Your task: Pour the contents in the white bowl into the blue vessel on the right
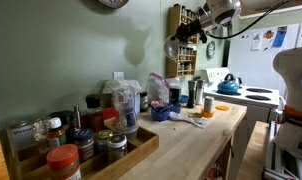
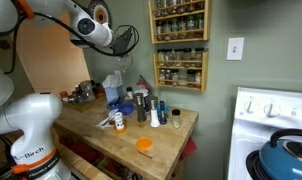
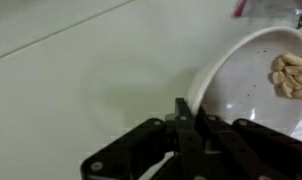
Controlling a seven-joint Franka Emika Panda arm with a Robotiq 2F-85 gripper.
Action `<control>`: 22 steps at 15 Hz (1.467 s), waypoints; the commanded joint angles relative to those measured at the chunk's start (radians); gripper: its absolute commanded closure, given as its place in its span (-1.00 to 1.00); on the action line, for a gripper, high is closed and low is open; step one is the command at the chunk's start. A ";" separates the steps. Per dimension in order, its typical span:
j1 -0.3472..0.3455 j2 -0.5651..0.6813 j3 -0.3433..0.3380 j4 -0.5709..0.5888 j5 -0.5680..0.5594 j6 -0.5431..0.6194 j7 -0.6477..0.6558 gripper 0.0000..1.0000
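Claw (image 3: 192, 118) pinching rim of white bowl (image 3: 236, 90), tilted steeply, mouth toward wrist camera, pale pieces (image 3: 289, 75) inside

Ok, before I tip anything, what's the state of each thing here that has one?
hand: shut on the white bowl's rim, raised high above the counter.
white bowl: held in the air by its rim, not empty.
pale pieces: inside the bowl, gathered against one side.
blue vessel: standing on the counter; its inside cannot be seen.
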 commanded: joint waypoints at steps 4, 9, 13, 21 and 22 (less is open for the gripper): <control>0.211 -0.135 -0.120 -0.111 -0.197 0.199 0.013 0.96; 0.346 -0.177 -0.235 -0.172 -0.369 0.327 0.064 0.96; 0.442 -0.183 -0.340 -0.201 -0.509 0.444 0.122 0.96; 0.377 -0.032 -0.400 -0.250 -0.814 0.385 0.482 0.85; 0.364 -0.022 -0.403 -0.257 -0.846 0.380 0.531 0.85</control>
